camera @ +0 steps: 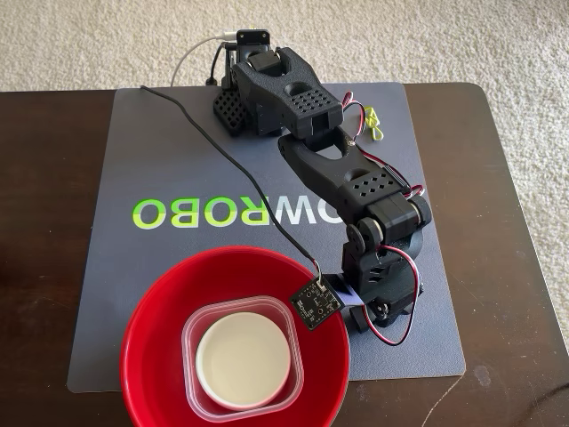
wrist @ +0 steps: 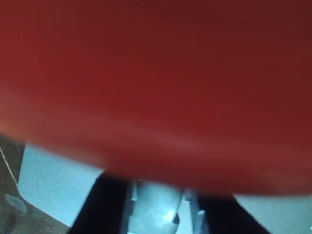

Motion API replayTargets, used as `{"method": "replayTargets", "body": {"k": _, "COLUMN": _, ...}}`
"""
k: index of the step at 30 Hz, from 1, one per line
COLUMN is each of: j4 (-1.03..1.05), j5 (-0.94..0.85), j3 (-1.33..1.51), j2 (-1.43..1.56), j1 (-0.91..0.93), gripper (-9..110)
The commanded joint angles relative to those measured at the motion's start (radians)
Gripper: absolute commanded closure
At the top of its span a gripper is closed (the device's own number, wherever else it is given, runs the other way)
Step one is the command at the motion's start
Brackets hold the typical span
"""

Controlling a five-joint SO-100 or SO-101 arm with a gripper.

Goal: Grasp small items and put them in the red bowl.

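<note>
From my remote station, the fixed view shows the red bowl [camera: 151, 329] sitting at the near edge of the grey mat [camera: 124, 178], which lies on a dark wooden table [camera: 44, 222]. Inside the bowl rests the clear square plastic tub [camera: 197, 336], and nested in that tub is the small white round bowl [camera: 244, 362], upright. The black arm [camera: 356, 187] folds down across the mat from its base at the far edge, its wrist bent low just beside the bowl's right rim as this view shows it. A small black camera board [camera: 316, 302] on the wrist overlaps that rim, with a black cable [camera: 222, 151] running back from it over the mat. A yellow-green looped band [camera: 373, 123] lies on the mat near the far right corner, well apart from the bowl, partly behind the arm's red and white wires [camera: 404, 329].

The wrist view is almost filled by the blurred red wall of the bowl [wrist: 156, 73], pressed close to the lens, with slivers of mat [wrist: 53, 185] below it. The gripper [camera: 363, 313] is tucked beneath the wrist; I cannot tell whether its jaws are parted or closed, or whether they hold anything.
</note>
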Motion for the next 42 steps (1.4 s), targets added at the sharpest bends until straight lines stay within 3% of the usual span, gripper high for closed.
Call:
{"method": "replayTargets", "body": {"k": 1, "j4": 0.014, "j5": 0.031, "j3": 0.006, "j2": 0.098, "j1": -0.005, "gripper": 101}}
{"method": "replayTargets", "body": {"k": 11, "j4": 0.014, "j5": 0.092, "j3": 0.006, "j2": 0.528, "j1": -0.1, "gripper": 102}}
{"method": "replayTargets", "body": {"k": 17, "j4": 0.014, "j5": -0.003, "j3": 0.146, "j2": 0.67, "j1": 0.25, "gripper": 102}}
{"method": "replayTargets", "body": {"k": 20, "j4": 0.012, "j5": 0.032, "j3": 0.143, "j2": 0.592, "j1": 0.443, "gripper": 101}}
{"method": "replayTargets", "body": {"k": 23, "j4": 0.011, "j5": 0.103, "j3": 0.098, "j2": 0.479, "j1": 0.517, "gripper": 101}}
{"method": "replayTargets", "body": {"k": 25, "j4": 0.011, "j5": 0.143, "j3": 0.081, "j2": 0.436, "j1": 0.52, "gripper": 100}}
{"method": "replayTargets", "body": {"k": 28, "j4": 0.012, "j5": 0.176, "j3": 0.081, "j2": 0.407, "j1": 0.525, "gripper": 77}}
{"method": "replayTargets", "body": {"k": 31, "j4": 0.012, "j5": 0.178, "j3": 0.081, "j2": 0.417, "j1": 0.531, "gripper": 68}}
{"method": "replayTargets", "body": {"k": 38, "j4": 0.014, "j5": 0.169, "j3": 0.195, "j2": 0.54, "j1": 0.476, "gripper": 67}}
{"method": "replayTargets", "body": {"k": 42, "j4": 0.014, "j5": 0.296, "j3": 0.543, "j2": 0.923, "j1": 0.304, "gripper": 70}}
